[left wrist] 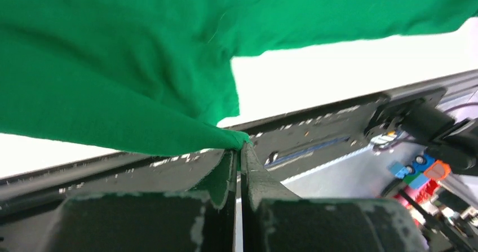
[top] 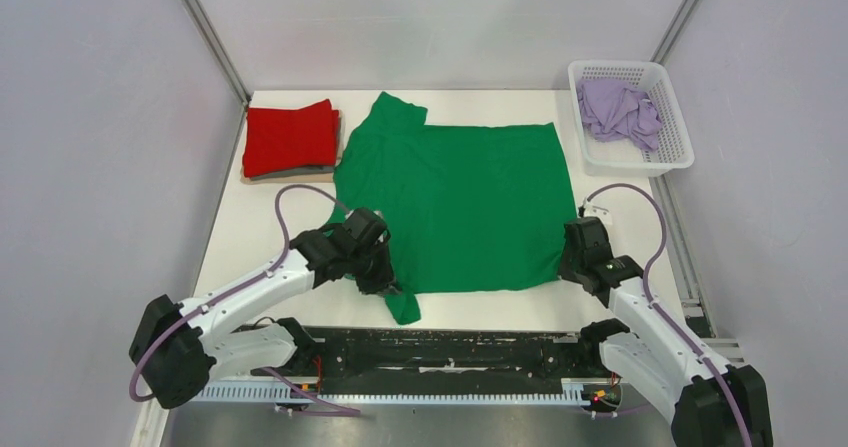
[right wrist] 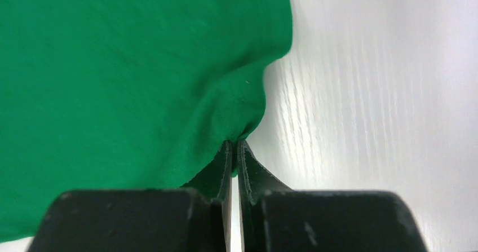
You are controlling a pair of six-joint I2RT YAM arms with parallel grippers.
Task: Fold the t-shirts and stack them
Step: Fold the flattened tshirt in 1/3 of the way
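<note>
Folding: left end effector [left wrist: 239, 145] and right end effector [right wrist: 235, 142] clenched on near edge of bright green fabric t-shirt [top: 470, 197], next probably lift both evenly.

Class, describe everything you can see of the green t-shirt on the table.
The bright green soft-fabric t-shirt lies spread flat and mostly smooth on the white table, sleeves toward the left arm, hem toward the right. The left end effector is shut on fabric at its near sleeve; the right end effector pinches its near hem corner, puckering the cloth there.

Left hand [left wrist: 241, 145], right hand [right wrist: 235, 142]: fingers together.
</note>
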